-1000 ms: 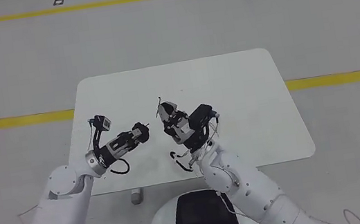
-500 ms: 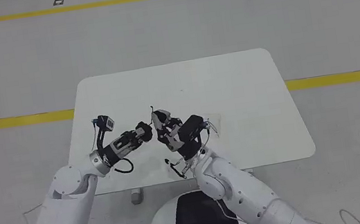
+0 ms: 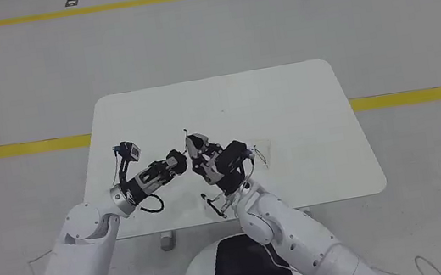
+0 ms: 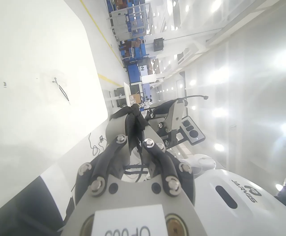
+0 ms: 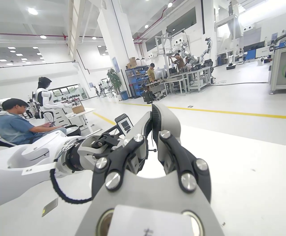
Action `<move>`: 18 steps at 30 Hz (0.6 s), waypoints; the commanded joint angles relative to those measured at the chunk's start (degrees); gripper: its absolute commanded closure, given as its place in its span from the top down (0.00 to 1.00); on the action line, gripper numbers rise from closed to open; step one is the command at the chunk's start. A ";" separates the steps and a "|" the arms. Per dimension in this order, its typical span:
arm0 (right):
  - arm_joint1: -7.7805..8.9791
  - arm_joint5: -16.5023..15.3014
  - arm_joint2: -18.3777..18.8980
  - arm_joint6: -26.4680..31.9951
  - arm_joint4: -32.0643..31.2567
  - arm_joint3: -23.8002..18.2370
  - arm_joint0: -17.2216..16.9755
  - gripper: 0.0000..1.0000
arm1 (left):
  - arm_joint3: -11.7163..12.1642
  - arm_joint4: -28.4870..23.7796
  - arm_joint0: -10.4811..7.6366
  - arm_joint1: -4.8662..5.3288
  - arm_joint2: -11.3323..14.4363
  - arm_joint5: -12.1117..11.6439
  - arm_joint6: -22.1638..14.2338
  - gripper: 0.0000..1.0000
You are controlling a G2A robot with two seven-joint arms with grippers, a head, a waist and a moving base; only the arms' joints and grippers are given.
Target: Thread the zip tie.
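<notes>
**Right wrist view: zip tie [image 5: 152, 139] pinched in the right gripper [image 5: 153, 114]**

Up close, the right gripper's fingers are pressed together on the thin black zip tie. The strand runs down the gap behind the pads and pokes out past the tips.

The left wrist view gives the other side. The left gripper [image 4: 133, 111] has its black-padded fingers closed tip to tip. A thin dark line runs between them, but I cannot tell what it is. Just beyond, the strand juts free of the right gripper.

From the top view, the two grippers sit just beside each other above the near left part of the white bench [image 3: 301, 100]. Whether they touch I cannot say.

Farther along the bench, well apart from both grippers, a loose black strand [image 4: 63, 91] lies flat.

Beyond the bench is pale floor crossed by a yellow line [image 3: 420, 95].

Deep in the hall, the right wrist view shows blue shelving [image 5: 136, 78], a potted plant [image 5: 114, 80] and another white robot [image 5: 43, 93] at a desk. A cardboard box [image 5: 78, 109] stands on that desk, its contents not visible.
</notes>
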 commanded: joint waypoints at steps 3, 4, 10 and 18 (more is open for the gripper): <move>-0.23 0.02 -0.13 0.13 0.20 0.55 0.21 0.00 | 0.00 0.00 0.00 0.00 0.00 0.00 0.00 0.00; -0.28 0.02 -0.17 0.12 0.23 0.66 0.21 0.00 | 0.00 0.00 0.00 0.00 0.00 0.00 0.00 0.00; -0.50 0.01 -0.16 -0.04 0.19 1.18 0.15 0.00 | 0.00 0.00 0.00 0.00 0.00 0.00 0.00 0.00; -0.64 -0.13 0.21 0.19 0.05 1.44 -0.19 0.00 | 0.00 0.00 0.00 0.00 0.00 0.00 0.00 0.00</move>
